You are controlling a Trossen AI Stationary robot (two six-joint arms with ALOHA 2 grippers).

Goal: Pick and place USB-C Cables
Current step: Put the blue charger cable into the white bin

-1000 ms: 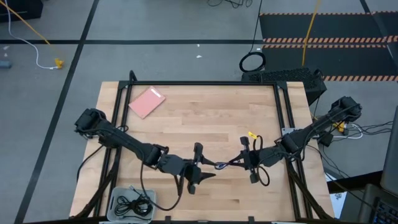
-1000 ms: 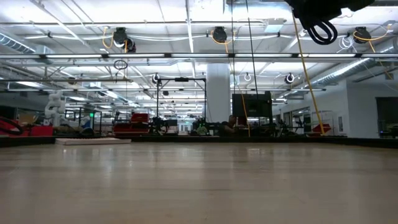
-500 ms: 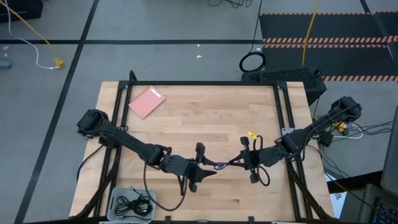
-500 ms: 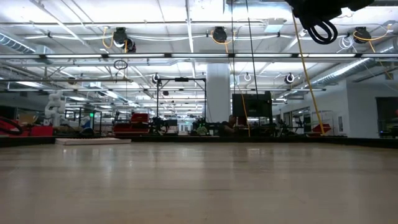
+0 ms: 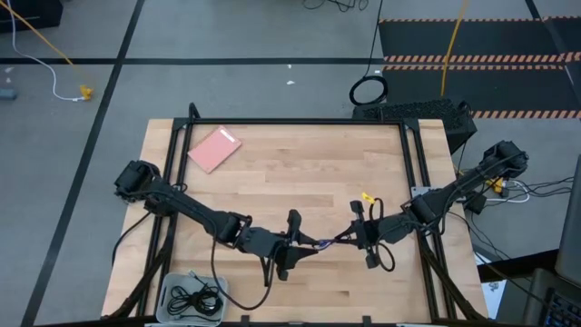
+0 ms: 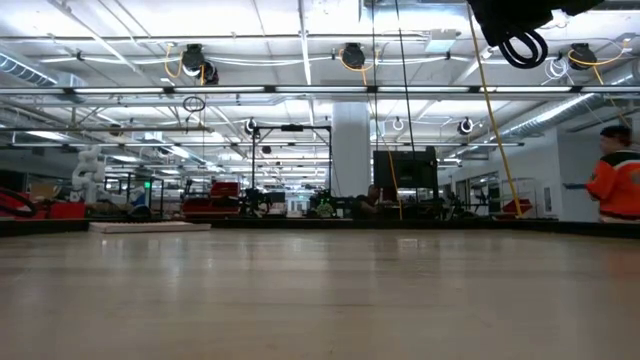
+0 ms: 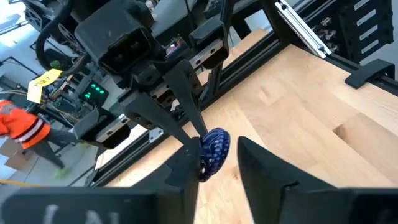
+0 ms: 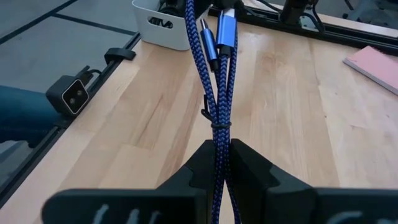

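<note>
We hold the blue cable (image 8: 214, 74) up over the middle of the worktop (image 5: 300, 173), nearer its front edge, strung between our two grippers and touching no wood. Our right gripper (image 8: 214, 155) is clamped on one end of the bundle, its fingers pressed tight against the braid with the metal plugs pointing away towards the white bin (image 8: 163, 25). Our left gripper (image 7: 214, 158) has slid a little closer along the cable since a second ago, and its fingers have drawn in around the looped end; from the left wrist view they now sit just beside the loop on either side, but we cannot tell whether they actually pinch it yet.

We judge this a handover: once the left grip is firm, the right can let go and the left arm can carry the cable to the bin at the front-left corner, where black cables (image 5: 193, 297) already lie. The pink card (image 5: 214, 149) sits untouched near the back-left corner. The risk is releasing too early and dropping the cable
</note>
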